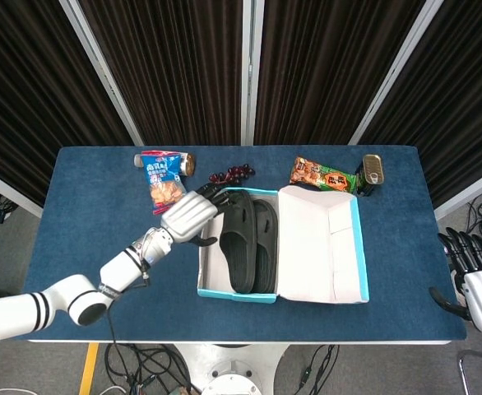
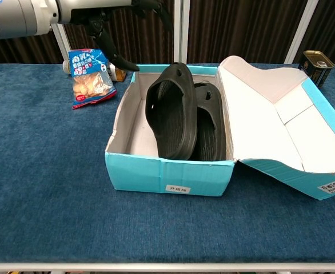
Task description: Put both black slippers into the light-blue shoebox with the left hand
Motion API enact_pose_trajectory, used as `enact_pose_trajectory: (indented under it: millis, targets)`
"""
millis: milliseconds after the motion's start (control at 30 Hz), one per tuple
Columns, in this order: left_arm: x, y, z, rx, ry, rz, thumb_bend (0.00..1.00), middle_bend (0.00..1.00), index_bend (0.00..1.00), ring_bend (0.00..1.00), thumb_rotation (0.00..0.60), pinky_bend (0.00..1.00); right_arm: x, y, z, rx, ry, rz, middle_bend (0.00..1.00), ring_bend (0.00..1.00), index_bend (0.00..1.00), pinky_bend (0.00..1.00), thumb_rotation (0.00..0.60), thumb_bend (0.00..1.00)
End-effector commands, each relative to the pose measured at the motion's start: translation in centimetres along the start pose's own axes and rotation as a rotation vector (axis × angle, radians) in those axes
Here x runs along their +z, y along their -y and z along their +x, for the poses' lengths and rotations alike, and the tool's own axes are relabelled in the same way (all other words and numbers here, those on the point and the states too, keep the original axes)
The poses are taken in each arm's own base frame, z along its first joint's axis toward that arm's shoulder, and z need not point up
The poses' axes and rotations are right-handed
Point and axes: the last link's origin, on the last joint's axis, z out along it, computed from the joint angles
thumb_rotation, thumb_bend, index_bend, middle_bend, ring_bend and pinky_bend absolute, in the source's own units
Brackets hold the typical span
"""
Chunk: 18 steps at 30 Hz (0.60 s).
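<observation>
Two black slippers lie inside the light-blue shoebox. One slipper leans tilted on the other slipper. My left hand is raised above the box's left rear corner, fingers spread, holding nothing and apart from the slippers. My right hand hangs off the table's right edge with its fingers apart and empty.
The box lid lies open to the right. A blue snack bag and dark grapes lie behind the box at left. An orange-green snack packet and a tin can sit at the back right.
</observation>
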Motion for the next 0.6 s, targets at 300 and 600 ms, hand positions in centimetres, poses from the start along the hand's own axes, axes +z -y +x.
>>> enact_pose_trajectory:
  millis: [300, 600]
  targets:
    - [2.5, -2.8, -2.1, 0.065, 0.163, -0.1, 0.41, 0.13, 0.26, 0.0, 0.6, 0.11, 0.0, -0.1, -0.1, -0.001, 0.005, -0.007, 0.04, 0.0, 0.0, 0.0, 0.6, 0.13]
    - [3.3, -2.0, -3.3, 0.113, 0.229, -0.048, 0.4, 0.14, 0.26, 0.0, 0.6, 0.11, 0.0, -0.2, -0.1, 0.001, 0.007, -0.011, 0.04, 0.0, 0.0, 0.0, 0.6, 0.13]
